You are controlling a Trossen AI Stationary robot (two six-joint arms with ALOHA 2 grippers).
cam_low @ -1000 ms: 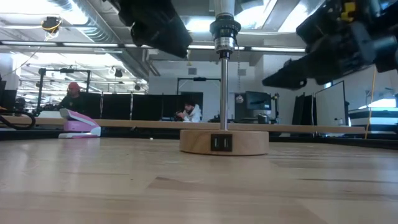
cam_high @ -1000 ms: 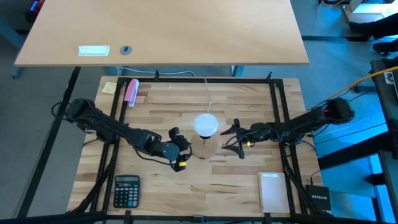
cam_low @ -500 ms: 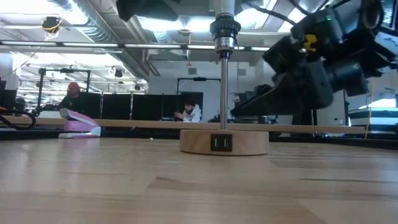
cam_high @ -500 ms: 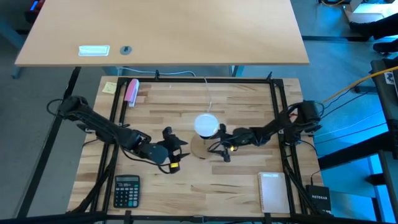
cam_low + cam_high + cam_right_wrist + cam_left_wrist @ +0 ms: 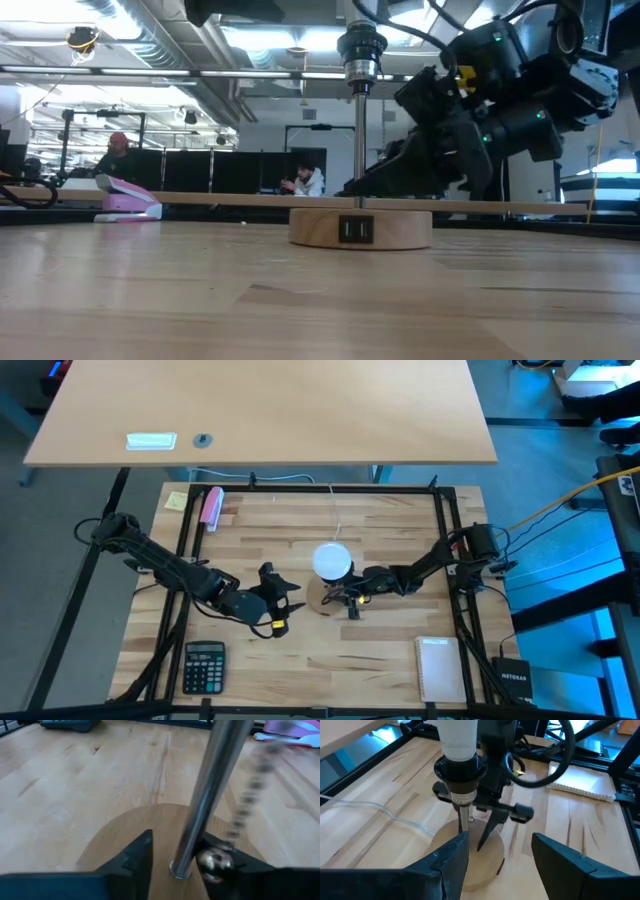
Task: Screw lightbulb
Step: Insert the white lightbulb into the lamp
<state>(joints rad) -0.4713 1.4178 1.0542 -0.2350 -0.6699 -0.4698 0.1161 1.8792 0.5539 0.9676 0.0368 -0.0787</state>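
The lightbulb [image 5: 331, 560] is a white globe; its neck [image 5: 457, 740] sits in the black socket [image 5: 460, 772] atop a metal pole [image 5: 200, 810]. The pole stands on a round wooden base [image 5: 360, 228]. My right gripper [image 5: 345, 598] is low at the pole's foot, partly open and closing, with one finger [image 5: 140, 855] on each side of the pole. A bead chain [image 5: 250, 795] hangs by the other finger. My left gripper [image 5: 500, 860] stands open to the left of the lamp [image 5: 280, 600], above the table, holding nothing.
A calculator [image 5: 204, 665] lies near the front left and a white notepad [image 5: 437, 668] near the front right. A pink object [image 5: 211, 507] and a yellow note [image 5: 176, 501] lie at the far left. The lamp's cord [image 5: 338, 510] runs to the far edge.
My right gripper has come down and toward the table's left, up to the lamp's pole, and its fingers have narrowed around the pole. My left gripper has risen and drawn a little away from the lamp, still open.
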